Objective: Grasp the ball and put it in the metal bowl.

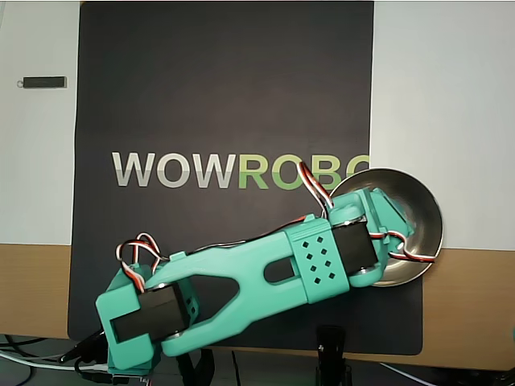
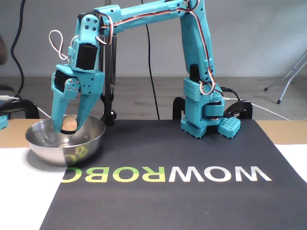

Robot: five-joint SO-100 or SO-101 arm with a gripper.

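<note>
In the fixed view the metal bowl (image 2: 53,146) sits at the left edge of the black mat. My gripper (image 2: 68,128) points down into it, fingers shut on the peach-orange ball (image 2: 70,123). The ball hangs just inside the bowl at about rim height, and I cannot tell whether it touches the bottom. In the overhead view the bowl (image 1: 422,215) lies at the right edge of the mat. There the teal wrist covers the fingers and the ball.
The black mat (image 1: 225,96) with WOWROBO lettering covers the middle of the table. The arm's base (image 2: 204,117) stands at the mat's far edge in the fixed view. A small black stick (image 1: 44,82) lies on the white surface, top left in the overhead view.
</note>
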